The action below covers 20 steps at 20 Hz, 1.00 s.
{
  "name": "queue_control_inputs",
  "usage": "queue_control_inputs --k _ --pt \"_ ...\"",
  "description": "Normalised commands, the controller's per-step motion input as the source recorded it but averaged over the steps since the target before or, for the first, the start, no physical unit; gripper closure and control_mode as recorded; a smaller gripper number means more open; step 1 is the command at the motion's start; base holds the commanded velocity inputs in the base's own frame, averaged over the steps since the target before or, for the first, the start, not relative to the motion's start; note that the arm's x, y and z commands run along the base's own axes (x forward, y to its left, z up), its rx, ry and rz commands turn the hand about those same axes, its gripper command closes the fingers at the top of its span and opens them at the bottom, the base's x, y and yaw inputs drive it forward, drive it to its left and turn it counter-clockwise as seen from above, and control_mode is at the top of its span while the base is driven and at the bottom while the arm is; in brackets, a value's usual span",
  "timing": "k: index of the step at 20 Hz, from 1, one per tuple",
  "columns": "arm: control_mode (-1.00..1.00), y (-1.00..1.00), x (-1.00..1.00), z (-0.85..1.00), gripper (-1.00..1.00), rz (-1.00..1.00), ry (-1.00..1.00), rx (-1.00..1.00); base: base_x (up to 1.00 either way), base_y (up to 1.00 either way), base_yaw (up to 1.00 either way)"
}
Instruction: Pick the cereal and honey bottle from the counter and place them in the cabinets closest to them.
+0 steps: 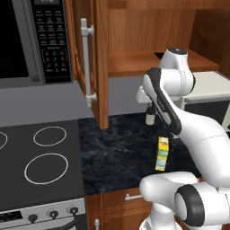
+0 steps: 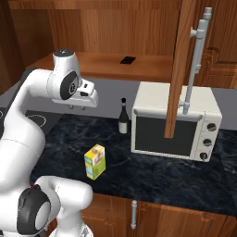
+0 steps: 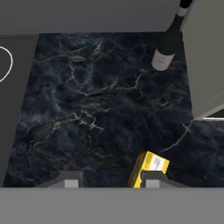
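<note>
Gripper [image 3: 108,180], lower centre of the hand view, above the counter [image 3: 96,109]: fingertips set wide apart, holding nothing. The cereal [image 3: 148,169] stands upright at lower right, by one fingertip. Likely light, stiff cardboard that dents if squeezed; best pinched across its narrow faces, near the top. Wine bottle [image 3: 167,48] upper right; toaster oven [image 2: 173,121] beside it.
</note>
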Motion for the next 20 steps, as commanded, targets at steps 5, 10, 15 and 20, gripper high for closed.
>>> queue_control_inputs --k 5,10,15,20 --pt "-1.0 0.0 0.0 0.0 -1.0 -0.02 0.0 0.0 0.0 0.0 0.0" --pt "-1.0 0.0 -0.04 -0.02 -1.0 -0.09 0.04 0.0 0.0 0.0 0.0" --pt "-1.0 -0.03 -0.21 -0.08 -1.0 -0.12 0.01 0.0 0.0 0.0 0.0" --pt "-1.0 -0.05 -0.29 -0.18 -1.0 -0.13 0.01 -0.02 0.0 0.0 0.0"
